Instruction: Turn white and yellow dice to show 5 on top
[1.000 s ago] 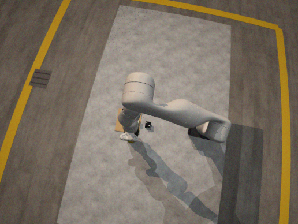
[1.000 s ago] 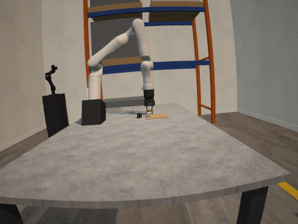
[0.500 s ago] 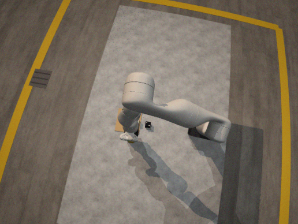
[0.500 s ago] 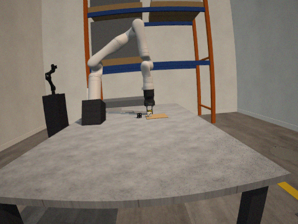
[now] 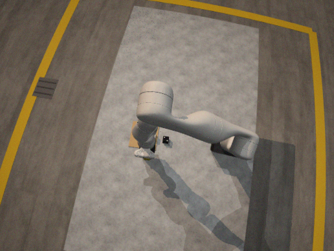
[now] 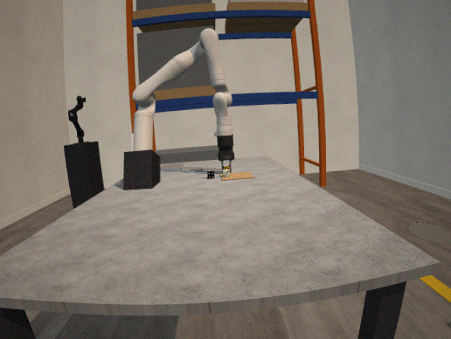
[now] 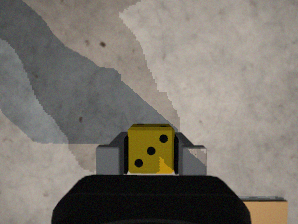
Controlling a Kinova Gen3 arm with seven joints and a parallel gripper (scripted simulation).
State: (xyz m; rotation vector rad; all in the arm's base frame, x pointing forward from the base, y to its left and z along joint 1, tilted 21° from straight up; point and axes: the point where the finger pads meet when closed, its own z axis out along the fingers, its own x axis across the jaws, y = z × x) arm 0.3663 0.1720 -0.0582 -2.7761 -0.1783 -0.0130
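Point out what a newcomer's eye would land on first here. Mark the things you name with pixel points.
Likely the white arm [image 5: 200, 126] [image 6: 175, 65], arching high over the grey table [image 5: 194, 65] [image 6: 227, 245]. Then the yellow die [image 7: 151, 150], three pips facing the wrist camera, between the pincer's fingers. Orange-and-blue shelving [image 6: 321, 131] rises behind.

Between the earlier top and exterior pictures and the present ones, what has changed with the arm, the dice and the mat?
Nothing visibly changed. The arm, the black die and the mat stayed in place. The yellow die is between the gripper's fingers; I see no taking or letting go.
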